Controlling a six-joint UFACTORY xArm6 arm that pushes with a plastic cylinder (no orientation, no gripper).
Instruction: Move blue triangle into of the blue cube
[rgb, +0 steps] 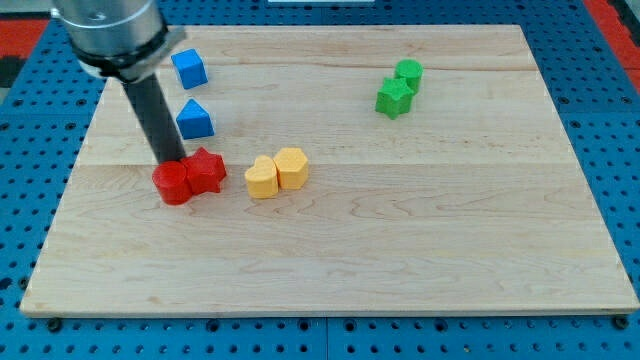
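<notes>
The blue triangle (195, 120) lies on the wooden board at the view's upper left. The blue cube (189, 68) sits just above it, with a small gap between them. My tip (171, 162) is at the end of the dark rod, below and slightly left of the blue triangle. It stands right at the top edge of a red block (173, 184), apart from the blue triangle.
A red star-like block (206, 171) touches the red block's right side. A yellow heart (262, 179) and a yellow hexagonal block (291, 167) sit together near the middle. Two green blocks (394, 98) (408, 74) sit at the upper right. The board's edge (60, 230) meets a blue pegboard.
</notes>
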